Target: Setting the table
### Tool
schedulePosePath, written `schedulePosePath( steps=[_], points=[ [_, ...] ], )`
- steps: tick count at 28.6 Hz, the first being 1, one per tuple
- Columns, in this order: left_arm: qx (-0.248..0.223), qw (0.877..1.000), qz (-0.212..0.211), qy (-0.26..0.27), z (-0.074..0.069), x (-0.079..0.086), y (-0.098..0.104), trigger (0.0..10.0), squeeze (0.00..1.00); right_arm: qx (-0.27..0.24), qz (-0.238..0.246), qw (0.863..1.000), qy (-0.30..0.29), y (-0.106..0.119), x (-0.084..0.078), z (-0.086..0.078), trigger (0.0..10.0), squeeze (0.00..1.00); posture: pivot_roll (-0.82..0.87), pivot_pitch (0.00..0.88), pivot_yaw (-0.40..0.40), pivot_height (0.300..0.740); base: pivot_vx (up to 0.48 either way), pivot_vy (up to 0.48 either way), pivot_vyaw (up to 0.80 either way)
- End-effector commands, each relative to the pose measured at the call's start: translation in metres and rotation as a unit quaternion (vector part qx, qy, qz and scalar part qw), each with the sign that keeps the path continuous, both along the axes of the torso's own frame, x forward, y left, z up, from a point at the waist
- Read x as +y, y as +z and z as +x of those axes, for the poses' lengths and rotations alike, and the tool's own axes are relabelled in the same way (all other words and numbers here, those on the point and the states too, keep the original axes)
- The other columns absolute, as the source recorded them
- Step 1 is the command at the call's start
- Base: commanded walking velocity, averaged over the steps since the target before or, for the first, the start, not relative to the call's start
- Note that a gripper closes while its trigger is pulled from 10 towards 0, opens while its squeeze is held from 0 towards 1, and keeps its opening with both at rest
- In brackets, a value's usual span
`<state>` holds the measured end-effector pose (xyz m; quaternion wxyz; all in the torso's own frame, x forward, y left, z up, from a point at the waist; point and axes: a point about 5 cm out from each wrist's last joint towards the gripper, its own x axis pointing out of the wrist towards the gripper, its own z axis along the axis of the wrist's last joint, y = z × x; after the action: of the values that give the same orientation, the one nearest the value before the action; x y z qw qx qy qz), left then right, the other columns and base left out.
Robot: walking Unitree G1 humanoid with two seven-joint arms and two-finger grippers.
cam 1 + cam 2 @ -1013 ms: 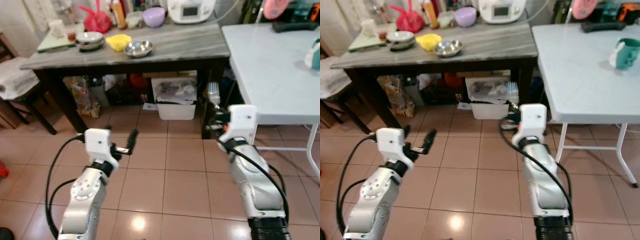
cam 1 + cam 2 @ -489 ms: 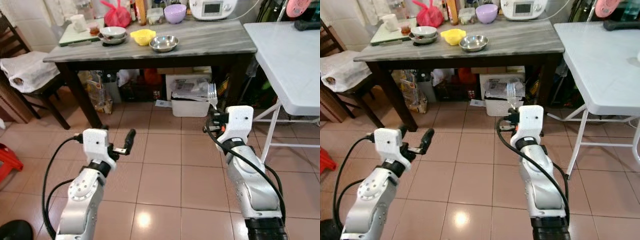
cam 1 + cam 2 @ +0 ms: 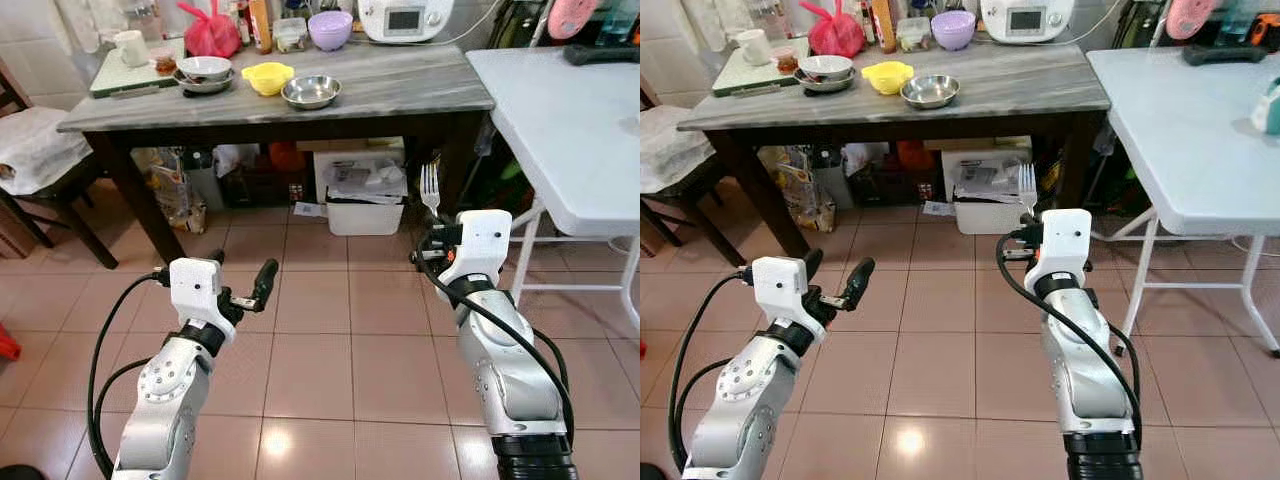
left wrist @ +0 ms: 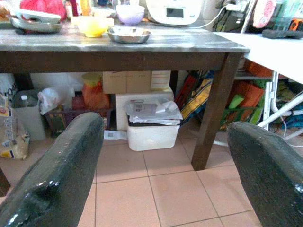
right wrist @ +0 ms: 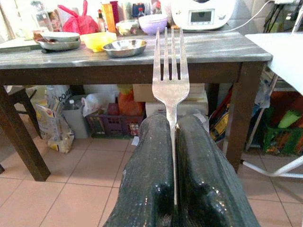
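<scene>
A silver fork point(image 5: 170, 71) stands upright, tines up, with my right gripper point(image 5: 173, 125) shut on its handle. In the eye views the fork point(image 3: 430, 187) rises above my right gripper point(image 3: 431, 232), held out over the tiled floor in front of the dark table point(image 3: 400, 90). My left gripper point(image 3: 240, 272) is held out level over the floor, open, with nothing between its fingers point(image 4: 61, 165). On the dark table's grey top sit a steel bowl point(image 3: 310, 92), a yellow bowl point(image 3: 268, 77), stacked bowls point(image 3: 203, 72) and a purple bowl point(image 3: 329, 28).
A white folding table point(image 3: 560, 120) stands at the right, next to the dark table. Under the dark table are a white bin point(image 3: 365, 205), bags and boxes. A chair with a white cloth point(image 3: 35, 150) stands at the left. A white appliance point(image 3: 405, 18) and a red bag point(image 3: 210, 35) sit at the table's back.
The camera has moved, so the whole scene has shifted. Both arms hold the same pose and the fork stays gripped.
</scene>
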<state>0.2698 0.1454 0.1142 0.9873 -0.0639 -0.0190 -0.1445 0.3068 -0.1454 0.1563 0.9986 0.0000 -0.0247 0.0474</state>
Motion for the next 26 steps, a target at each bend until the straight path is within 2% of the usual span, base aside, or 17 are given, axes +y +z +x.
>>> schedulePosePath(
  steps=[1, 26],
  points=[
    [-0.005, 1.0, 0.003, 0.003, -0.0004, 0.0031, 0.0021, 10.0, 0.0, -0.006, 0.002, 1.0, 0.006, 0.0032, 0.0028, 0.002, 10.0, 0.0, -0.13, 0.046, 0.087, 0.74, 0.337, 0.0, 0.0],
    [-0.003, 1.0, 0.003, -0.006, -0.0017, -0.0012, -0.0007, 10.0, 0.0, 0.001, 0.007, 1.0, 0.009, 0.0007, 0.0048, 0.0025, 10.0, 0.0, -0.14, 0.05, 0.088, 0.74, 0.479, 0.0, -0.03]
  ],
)
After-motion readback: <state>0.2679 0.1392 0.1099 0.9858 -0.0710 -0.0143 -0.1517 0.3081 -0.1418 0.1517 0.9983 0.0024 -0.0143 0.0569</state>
